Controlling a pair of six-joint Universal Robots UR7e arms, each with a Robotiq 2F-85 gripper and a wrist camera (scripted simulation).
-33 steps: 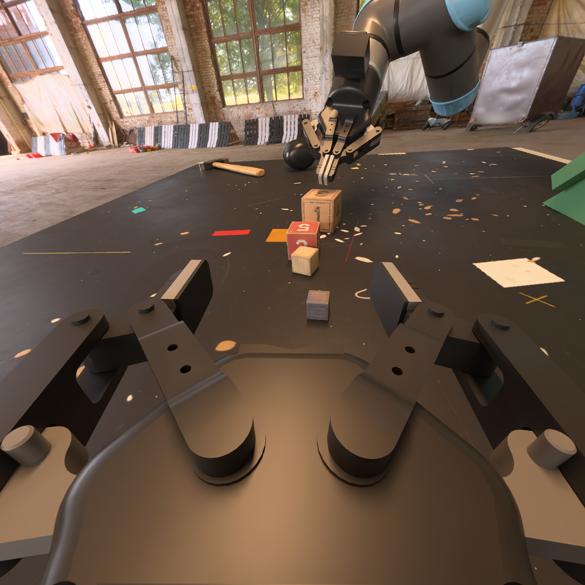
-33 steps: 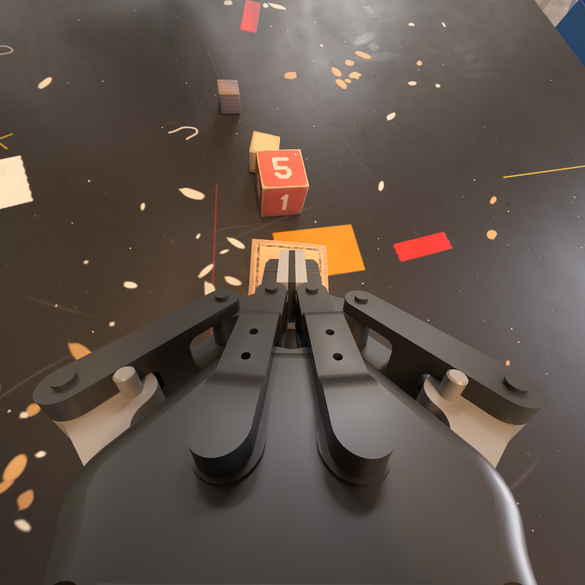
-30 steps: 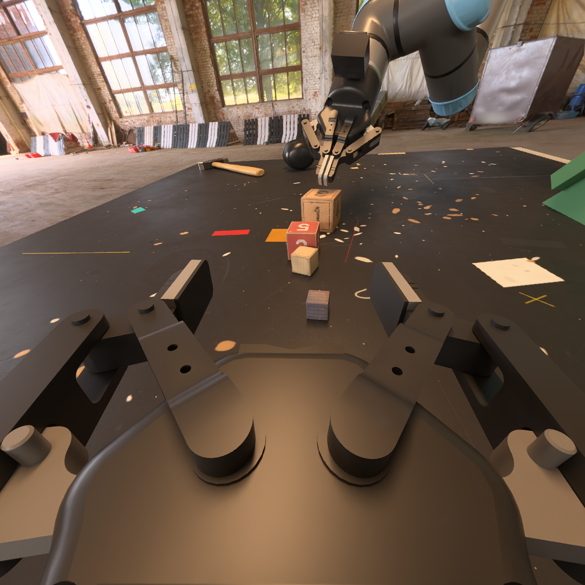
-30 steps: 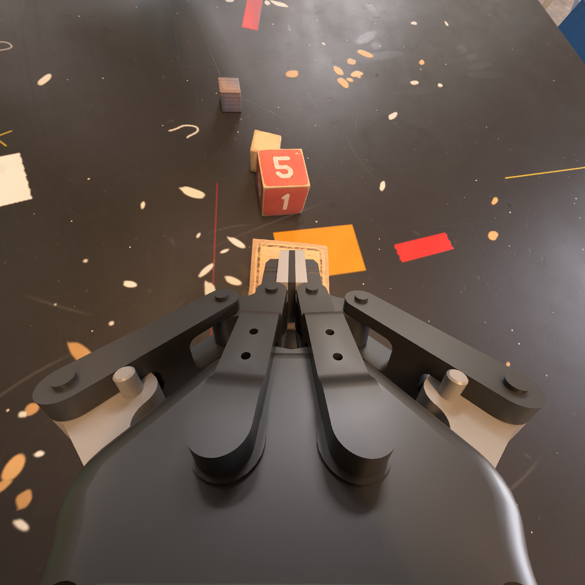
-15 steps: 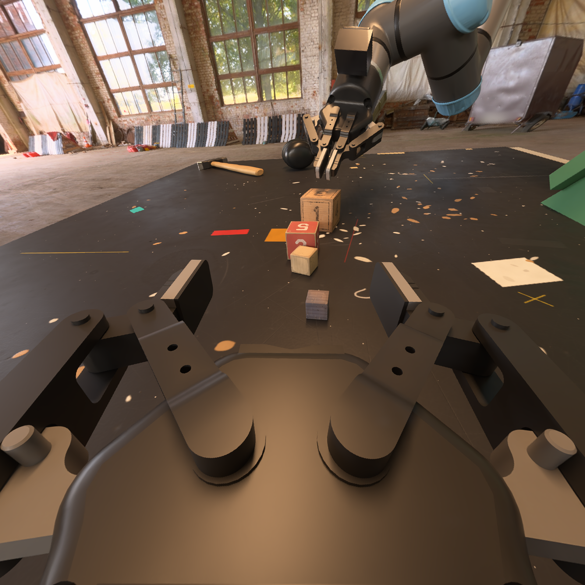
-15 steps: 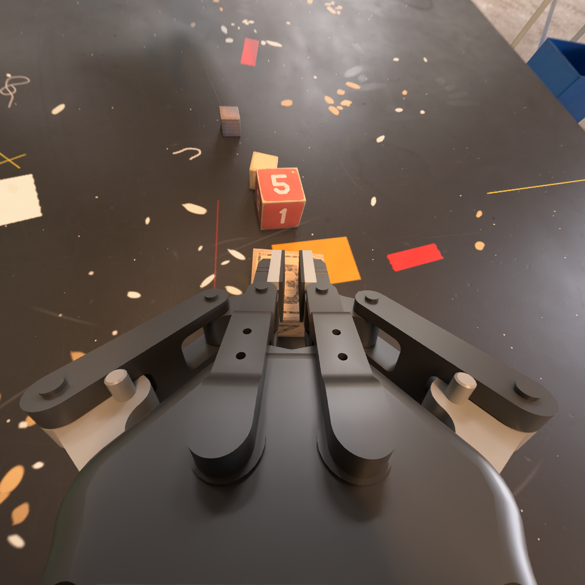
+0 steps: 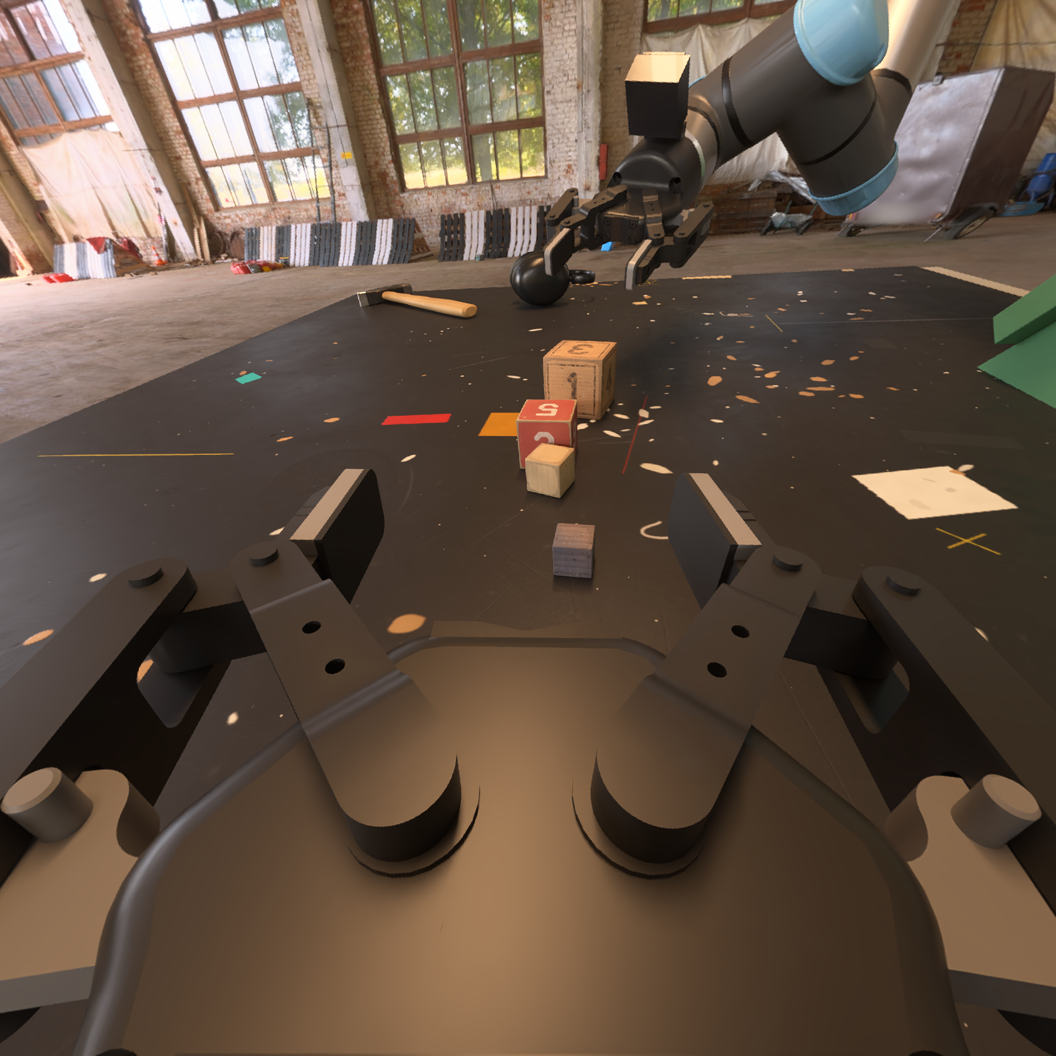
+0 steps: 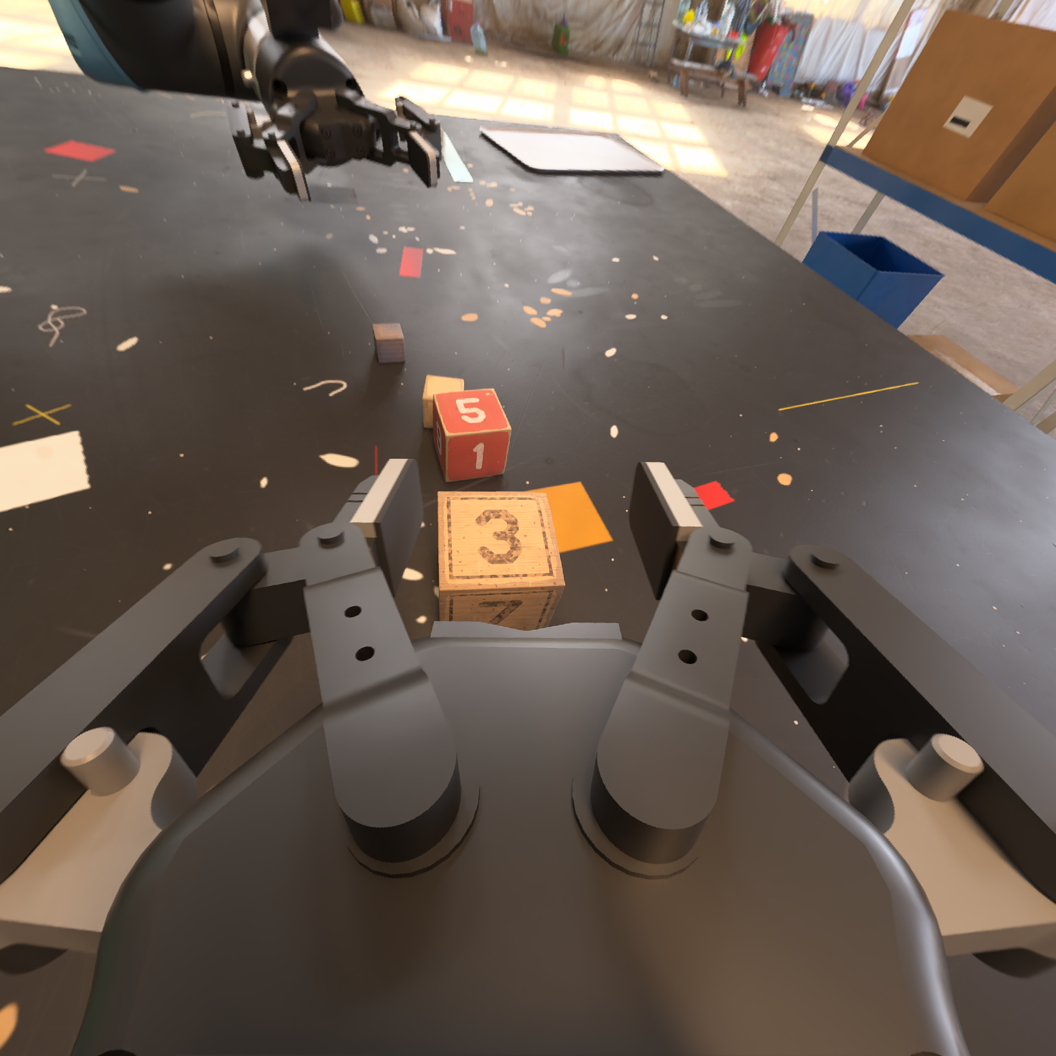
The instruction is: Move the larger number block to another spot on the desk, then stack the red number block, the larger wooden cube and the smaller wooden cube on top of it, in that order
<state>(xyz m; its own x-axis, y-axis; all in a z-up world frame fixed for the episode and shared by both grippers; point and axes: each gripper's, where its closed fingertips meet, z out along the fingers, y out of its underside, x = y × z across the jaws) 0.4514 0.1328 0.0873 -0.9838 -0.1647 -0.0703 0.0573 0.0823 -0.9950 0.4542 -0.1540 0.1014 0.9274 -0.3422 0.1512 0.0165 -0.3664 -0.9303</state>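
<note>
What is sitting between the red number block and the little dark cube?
The pale wooden cube, right beside the red number block; then bare desk before the small dark cube. Left wrist view.

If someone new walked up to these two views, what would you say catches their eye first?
Probably the row of blocks mid-desk: the larger wooden number block, then the red number block with the pale wooden cube touching it, and the small grey cube apart. Next, the right tool, open and raised above the larger block. Behind the blocks lie a hammer and a black kettlebell.
</note>
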